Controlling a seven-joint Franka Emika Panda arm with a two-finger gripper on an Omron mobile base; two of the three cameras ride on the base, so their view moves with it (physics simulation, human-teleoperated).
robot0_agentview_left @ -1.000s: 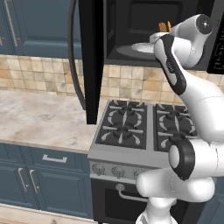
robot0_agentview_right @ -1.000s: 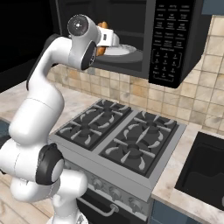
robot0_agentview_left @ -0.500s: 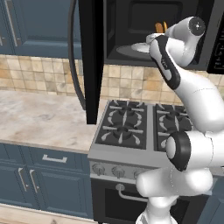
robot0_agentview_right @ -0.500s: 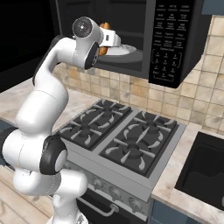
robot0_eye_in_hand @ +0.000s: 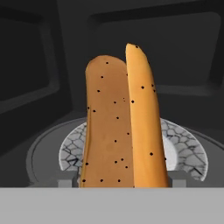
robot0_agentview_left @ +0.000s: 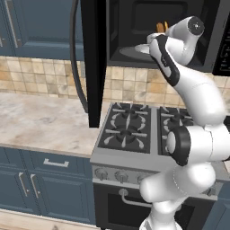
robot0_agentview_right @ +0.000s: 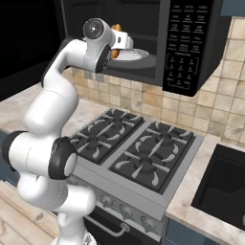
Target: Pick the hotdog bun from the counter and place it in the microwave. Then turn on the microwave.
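The hotdog bun (robot0_eye_in_hand: pixel 118 131), golden-brown and speckled, stands on end between my fingertips in the hand view, with my gripper (robot0_eye_in_hand: pixel 122 180) shut around its middle. It hangs just above the round glass turntable (robot0_eye_in_hand: pixel 186 154) inside the dark cavity of the microwave (robot0_agentview_left: pixel 134 18). From the base views, my gripper (robot0_agentview_left: pixel 156 39) (robot0_agentview_right: pixel 122 41) reaches into the open microwave (robot0_agentview_right: pixel 186 43), and a bit of the hotdog bun (robot0_agentview_left: pixel 162 27) (robot0_agentview_right: pixel 115 27) pokes up past the hand. The marbled counter (robot0_agentview_left: pixel 40 121) lies below to the left.
The microwave door (robot0_agentview_left: pixel 94 63) hangs open to the left of the arm. A black gas stove (robot0_agentview_left: pixel 130 128) (robot0_agentview_right: pixel 139 148) sits right under the microwave. A dark sink (robot0_agentview_right: pixel 225 186) is at the right. Blue cabinets (robot0_agentview_left: pixel 40 188) run below the counter.
My hand has edged a little deeper into the microwave cavity with the bun still in its grip. Nothing else has moved.
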